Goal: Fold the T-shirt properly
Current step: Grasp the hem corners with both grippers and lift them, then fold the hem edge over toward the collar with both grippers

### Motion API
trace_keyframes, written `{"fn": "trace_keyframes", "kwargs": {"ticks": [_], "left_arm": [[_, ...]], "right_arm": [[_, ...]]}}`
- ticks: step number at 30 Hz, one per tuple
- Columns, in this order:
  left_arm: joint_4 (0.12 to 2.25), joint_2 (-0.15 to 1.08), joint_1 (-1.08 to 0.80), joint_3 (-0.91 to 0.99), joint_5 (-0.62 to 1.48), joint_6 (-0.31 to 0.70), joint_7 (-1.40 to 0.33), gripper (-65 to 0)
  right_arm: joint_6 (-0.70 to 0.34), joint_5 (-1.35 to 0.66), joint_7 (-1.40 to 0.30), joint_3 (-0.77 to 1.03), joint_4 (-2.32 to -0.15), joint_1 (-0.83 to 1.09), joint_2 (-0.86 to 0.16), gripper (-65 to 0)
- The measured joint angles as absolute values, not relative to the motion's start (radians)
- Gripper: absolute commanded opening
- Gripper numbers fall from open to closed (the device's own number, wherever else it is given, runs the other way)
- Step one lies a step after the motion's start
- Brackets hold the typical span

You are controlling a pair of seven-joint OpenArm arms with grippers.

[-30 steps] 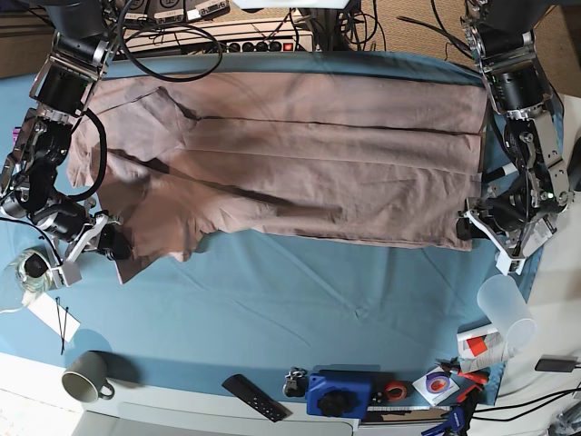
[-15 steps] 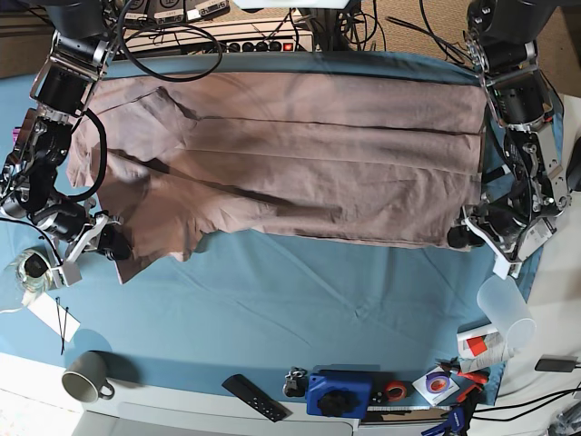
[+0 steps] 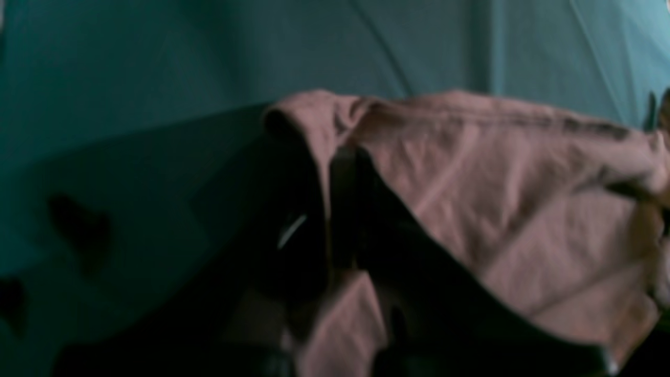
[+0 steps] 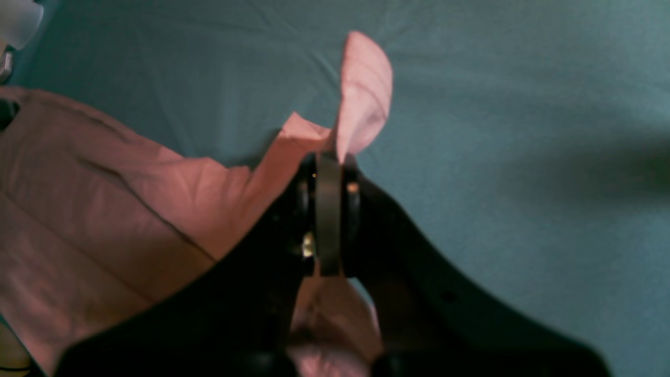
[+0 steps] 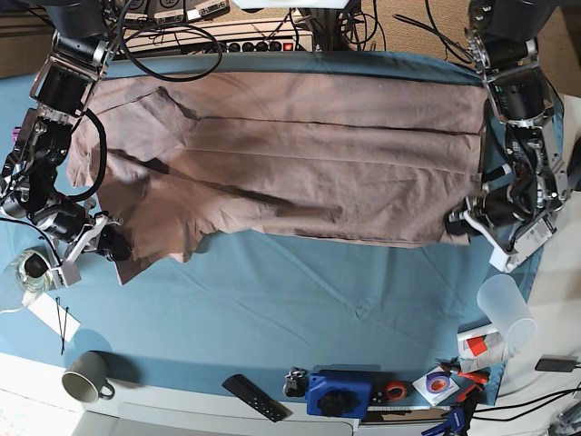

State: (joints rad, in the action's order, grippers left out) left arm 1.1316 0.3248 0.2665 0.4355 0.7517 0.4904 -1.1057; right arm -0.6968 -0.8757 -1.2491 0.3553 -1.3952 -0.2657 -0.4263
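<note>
The pink-beige T-shirt lies spread wide across the teal table cloth, lightly wrinkled. At the shirt's lower right corner in the base view, my left gripper is shut on the hem. The left wrist view shows its dark fingers pinched together with the shirt's edge between them. My right gripper is at the shirt's lower left corner, shut on a sleeve edge. In the right wrist view a flap of the T-shirt sticks up past the closed right gripper.
A translucent cup stands just below the left arm. Along the front edge sit a grey mug, a black remote, a blue device and small clutter. A power strip with cables lies behind the shirt.
My left gripper slid inward onto the shirt's lower right corner and closed on it. The right gripper stayed shut on its corner, unmoved.
</note>
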Motion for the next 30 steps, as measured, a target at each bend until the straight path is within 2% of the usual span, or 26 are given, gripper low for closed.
{"fn": "trace_keyframes", "kwargs": {"ticks": [3,8,10,14,19,23,30], "left_arm": [[1.168,0.356,0.252,0.433,0.889,0.492,-1.210,-65.0],[1.261,0.392,0.264,0.495,0.969,0.495,-1.336,-65.0],[1.271,0.393,0.258,0.529,1.049,0.536,-1.382,-65.0],[1.272,0.394,0.247,0.563,1.109,0.544,-1.399,-65.0],[1.272,0.393,0.174,0.563,1.225,0.556,-1.399,-65.0],[1.281,0.393,0.116,0.566,1.251,0.568,-1.403,-65.0],[1.397,0.392,0.038,0.656,1.300,0.570,-1.403,-65.0]], "right_arm": [[-0.697,-0.908,-1.250,0.356,-1.395,-0.266,-0.426,-65.0],[-0.697,-0.986,-1.321,0.410,-1.395,-0.262,-0.426,-65.0],[-0.697,-1.052,-1.345,0.444,-1.395,-0.248,-0.426,-65.0],[-0.697,-1.103,-1.417,0.500,-1.395,-0.226,-0.426,-65.0],[-0.696,-1.132,-1.418,0.532,-1.422,-0.172,-0.423,-65.0],[-0.696,-1.135,-1.419,0.533,-1.524,-0.107,-0.421,-65.0],[-0.697,-1.138,-1.418,0.561,-1.611,0.001,-0.420,-65.0]]}}
